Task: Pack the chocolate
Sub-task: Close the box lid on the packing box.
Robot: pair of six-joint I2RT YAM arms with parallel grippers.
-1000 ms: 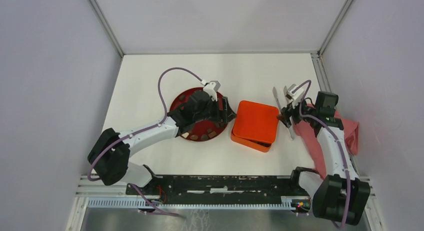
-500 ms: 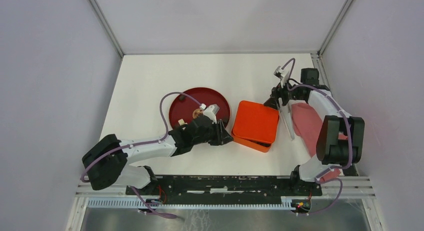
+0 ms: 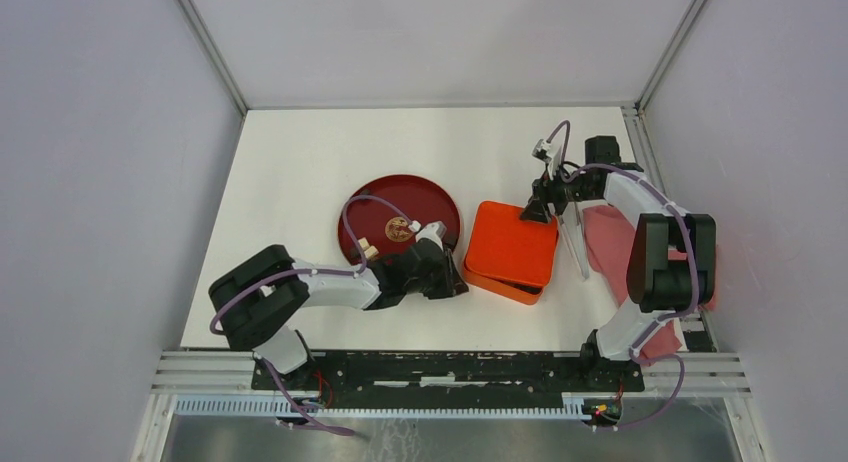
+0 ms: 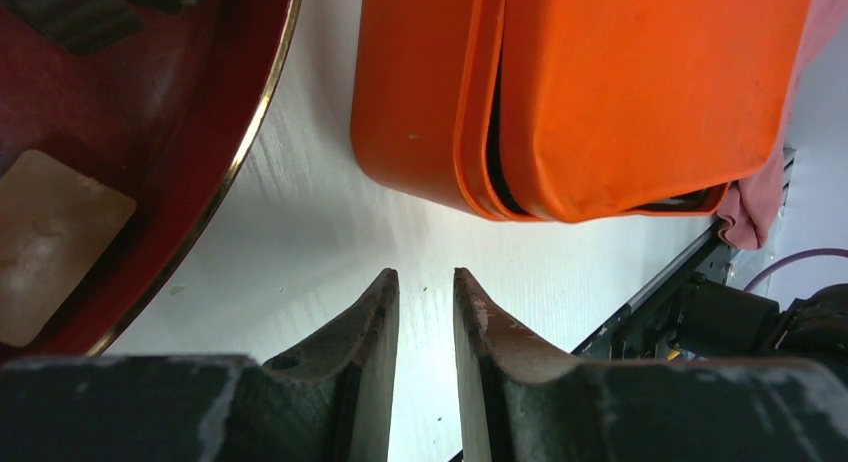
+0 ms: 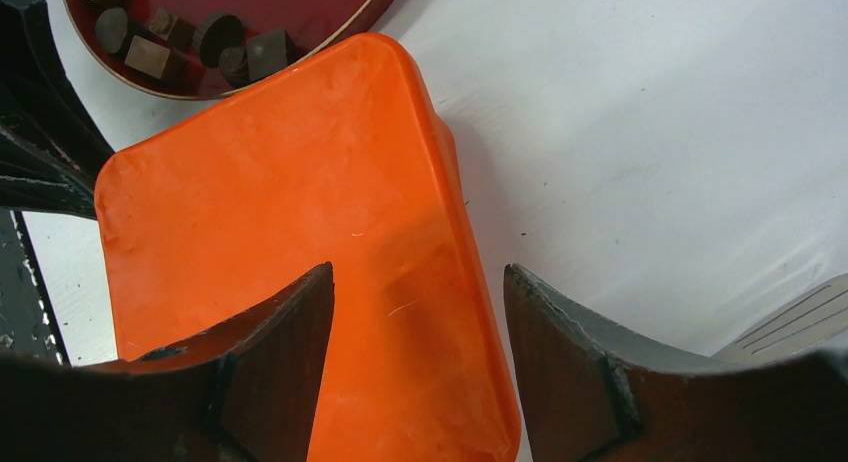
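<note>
Right now your left gripper [image 4: 425,277] is hovering low over bare table [image 4: 300,232], between the red plate [image 4: 200,132] and the orange box [image 4: 420,102]. Its jaws are standing a narrow slit apart, gripping nothing. Your right gripper [image 5: 417,272] is hanging over the box's lid [image 5: 300,212], jaws gaping wide, holding nothing. The chocolate [image 5: 200,42] is sitting on the red plate. The lid is lying skewed on the box.
</note>
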